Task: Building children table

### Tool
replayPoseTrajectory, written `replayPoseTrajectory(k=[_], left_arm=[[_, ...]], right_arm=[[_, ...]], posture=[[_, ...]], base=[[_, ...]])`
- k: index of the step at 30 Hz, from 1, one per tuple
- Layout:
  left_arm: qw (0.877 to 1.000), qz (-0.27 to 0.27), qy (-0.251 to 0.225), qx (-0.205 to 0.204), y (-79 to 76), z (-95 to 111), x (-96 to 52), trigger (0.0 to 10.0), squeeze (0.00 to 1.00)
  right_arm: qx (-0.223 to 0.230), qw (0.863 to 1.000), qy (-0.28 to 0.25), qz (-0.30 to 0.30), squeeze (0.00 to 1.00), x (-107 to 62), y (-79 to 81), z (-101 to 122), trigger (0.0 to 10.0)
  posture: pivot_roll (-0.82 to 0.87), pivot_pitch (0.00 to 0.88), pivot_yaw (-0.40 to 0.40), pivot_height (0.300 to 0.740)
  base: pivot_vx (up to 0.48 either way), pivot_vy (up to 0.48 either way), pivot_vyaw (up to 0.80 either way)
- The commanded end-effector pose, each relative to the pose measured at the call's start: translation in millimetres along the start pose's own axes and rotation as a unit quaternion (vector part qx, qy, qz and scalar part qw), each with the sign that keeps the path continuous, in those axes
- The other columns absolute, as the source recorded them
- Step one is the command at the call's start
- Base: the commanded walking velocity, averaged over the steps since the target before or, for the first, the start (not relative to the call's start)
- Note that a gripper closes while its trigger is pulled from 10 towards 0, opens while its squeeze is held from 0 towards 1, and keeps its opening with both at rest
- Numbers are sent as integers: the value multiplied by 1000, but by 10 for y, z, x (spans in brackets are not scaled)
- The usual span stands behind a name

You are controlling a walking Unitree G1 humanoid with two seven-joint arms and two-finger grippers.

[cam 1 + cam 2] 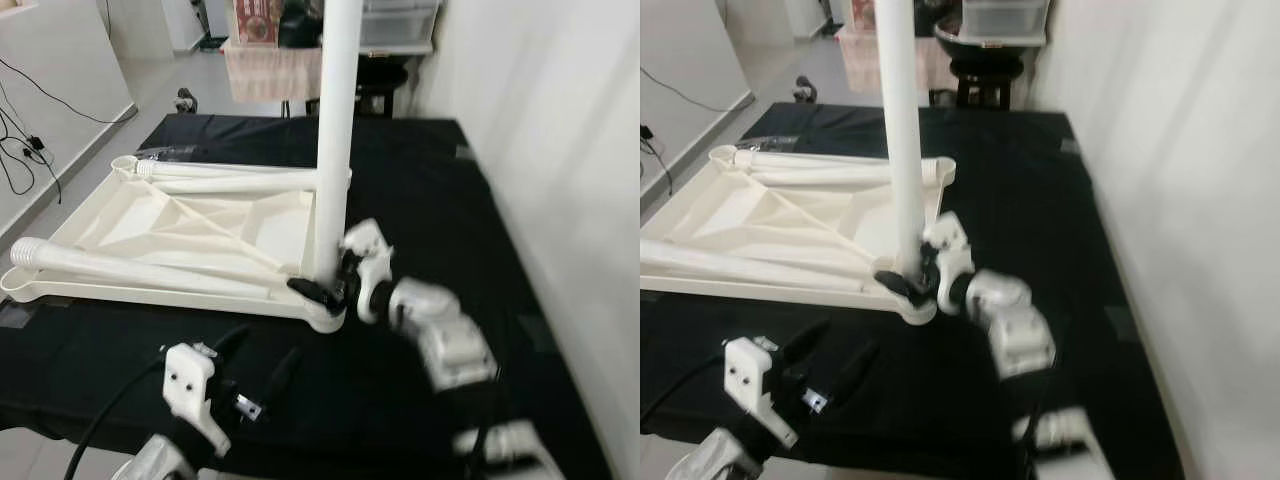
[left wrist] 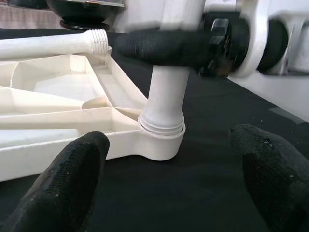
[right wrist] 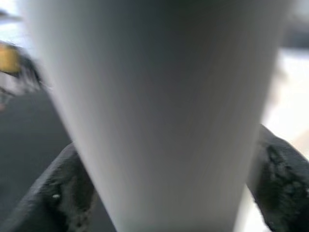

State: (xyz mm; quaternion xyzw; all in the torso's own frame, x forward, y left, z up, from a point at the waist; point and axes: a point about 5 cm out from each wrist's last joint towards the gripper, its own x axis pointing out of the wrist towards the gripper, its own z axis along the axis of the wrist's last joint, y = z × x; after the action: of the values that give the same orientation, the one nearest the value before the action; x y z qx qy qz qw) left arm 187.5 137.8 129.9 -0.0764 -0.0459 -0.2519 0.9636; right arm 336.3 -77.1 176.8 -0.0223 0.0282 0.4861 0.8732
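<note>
The right white arm is reaching forward and inward, its right gripper closing its black fingers around the upright white plastic table leg just above the leg's base. That leg is standing in the corner socket of the overturned white plastic tabletop, which is lying on the black-covered table. Three more white legs are lying flat across the tabletop. The left gripper is hovering just short of that same corner, fingers spread apart and holding nothing. The right wrist view is blurred, though the leg seems to be sitting snugly between both pads.
</note>
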Motion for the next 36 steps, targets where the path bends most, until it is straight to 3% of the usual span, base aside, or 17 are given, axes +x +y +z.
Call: replayPoseTrajectory(k=[1, 6, 8, 9, 10, 11, 12, 18, 22, 27, 28, 29, 30, 31, 32, 36], left_arm=[[1000, 1, 7, -4, 10, -45, -4, 10000, 0], [1000, 3, 6, -2, 18, -50, 9, 10000, 0], [1000, 4, 6, -2, 28, -54, 15, 10000, 0], [1000, 4, 6, -2, 33, -55, 16, 10000, 0], [1000, 4, 6, -2, 33, -55, 16, 10000, 0], [1000, 4, 6, -3, 38, -56, 13, 10000, 0], [1000, 4, 6, -3, 42, -57, 12, 10000, 0], [1000, 5, 8, -3, 43, -56, 2, 10000, 0], [1000, 5, 8, -3, 27, -41, -17, 10000, 0], [1000, 5, 7, -3, 25, -37, -20, 10000, 0], [1000, 5, 8, -3, 35, -20, -47, 10000, 0], [1000, 4, 8, -3, 38, -14, -55, 10000, 0], [1000, 4, 9, -2, 52, -15, -60, 10000, 0], [1000, 4, 9, -2, 52, -15, -60, 10000, 0], [1000, 5, 10, -2, 61, -20, -61, 10000, 0], [1000, 4, 10, -2, 69, -23, -44, 10000, 0]], right_arm=[[4, 998, 2, 61, 0, 37, 43, -97, 10000], [-3, 995, 17, 97, 0, 21, -22, -134, 10000], [4, 995, 24, 99, 0, 33, -137, -112, 10000], [8, 995, 24, 95, 0, 45, -186, -96, 7686], [8, 995, 24, 95, 0, 45, -186, -96, 7686], [10, 996, 24, 87, 0, 57, -225, -83, 510], [13, 997, 22, 79, 0, 65, -259, -79, 0], [41, 997, 8, 67, 0, 23, -339, -112, 0], [34, 995, 14, 89, 0, -108, -304, -189, 0], [31, 995, 13, 95, 0, -124, -309, -201, 0], [88, 981, 56, -162, 0, -76, -85, -533, 0], [141, 963, 68, -218, 0, -121, 107, -641, 0], [150, 958, 78, -232, 0, -146, 286, -681, 0], [150, 958, 78, -232, 0, -146, 286, -681, 0], [116, 963, 78, -229, 0, -120, 281, -667, 0], [100, 958, 75, -257, 0, -128, 158, -640, 0]], posture=[[20, 41, -1, 740], [25, 33, -4, 740], [28, 31, -1, 740], [29, 30, 2, 740], [29, 30, 2, 740], [34, 30, 6, 740], [36, 29, 7, 740], [47, 38, 9, 740], [43, 54, 8, 740], [41, 57, 8, 740], [27, 85, 8, 740], [28, 87, 8, 740], [10, 77, 19, 740], [10, 77, 19, 740], [10, 77, 19, 740], [7, 70, 20, 740]], base=[[0, 0, 0], [0, 0, 0], [0, 0, 0], [0, 0, 0], [0, 0, 0], [0, 0, 0], [0, 0, 0], [0, 0, 0], [0, 0, 0], [0, 0, 0], [0, 0, 0], [0, 0, 0], [0, 0, 0], [0, 0, 0], [0, 0, 0], [0, 0, 0]])
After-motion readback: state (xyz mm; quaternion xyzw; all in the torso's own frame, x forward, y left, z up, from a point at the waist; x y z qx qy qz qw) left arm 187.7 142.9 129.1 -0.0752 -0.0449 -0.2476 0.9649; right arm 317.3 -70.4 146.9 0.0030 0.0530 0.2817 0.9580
